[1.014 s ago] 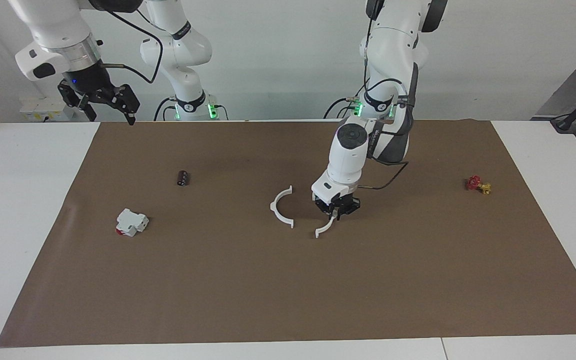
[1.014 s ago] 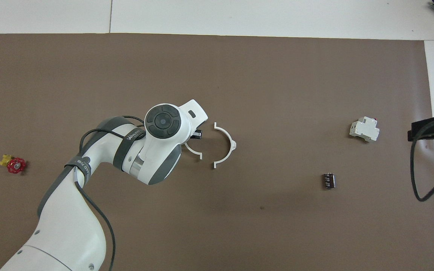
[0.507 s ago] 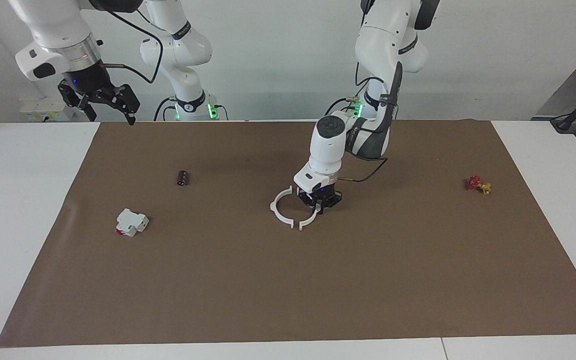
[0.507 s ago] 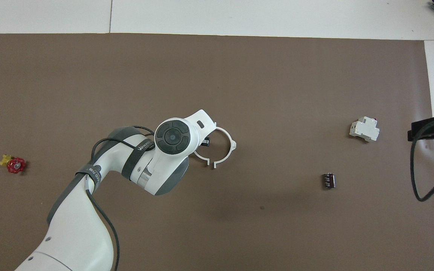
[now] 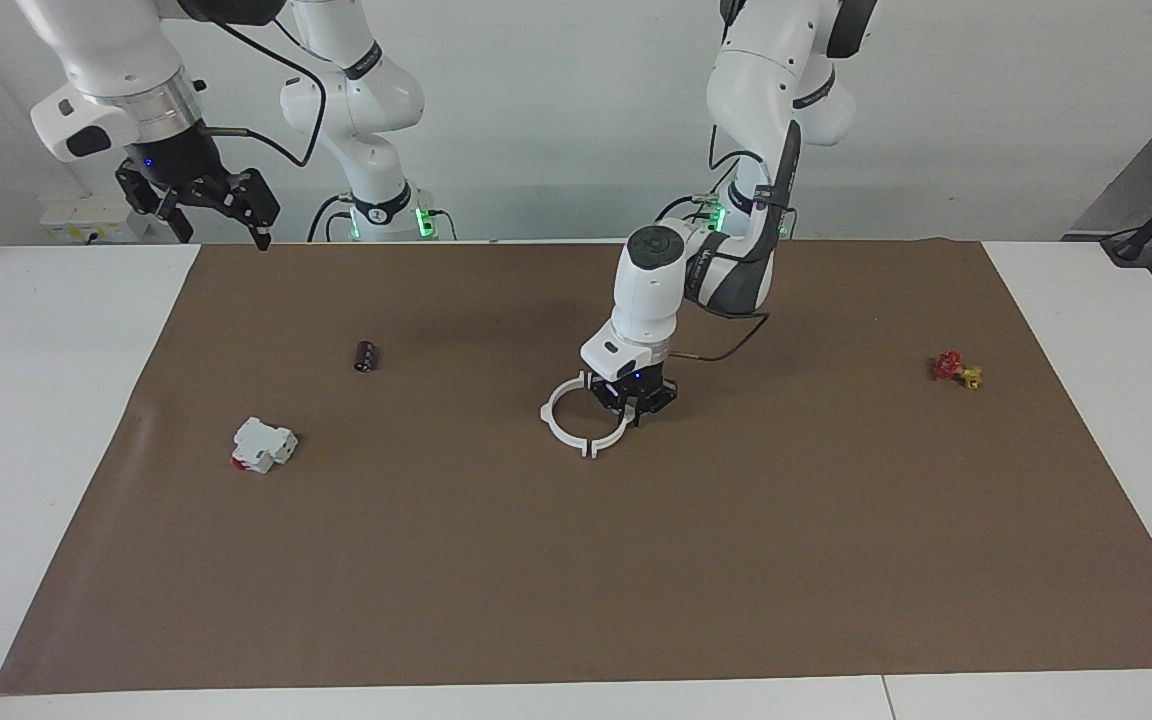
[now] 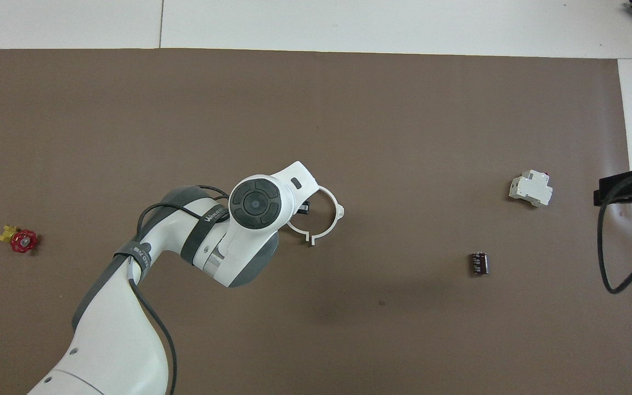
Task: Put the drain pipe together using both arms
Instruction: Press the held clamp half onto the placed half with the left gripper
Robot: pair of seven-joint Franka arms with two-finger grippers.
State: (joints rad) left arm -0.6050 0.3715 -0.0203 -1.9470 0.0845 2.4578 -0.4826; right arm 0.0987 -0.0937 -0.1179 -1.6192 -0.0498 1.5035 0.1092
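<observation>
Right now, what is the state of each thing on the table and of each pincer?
Drain pipe: two half-rings nearly joined, flat on the brown mat.
Left pincer: down at the ring, grip unclear.
Right pincer: raised, waiting, open.
Circuit breaker: lying loose.
Dark cylinder: on its side.
Red valve: lying loose.

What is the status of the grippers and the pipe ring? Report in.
Left gripper down, shut on one half-ring. Right gripper waits, raised, open. Halves almost meet as a ring. Nothing in the way.
</observation>
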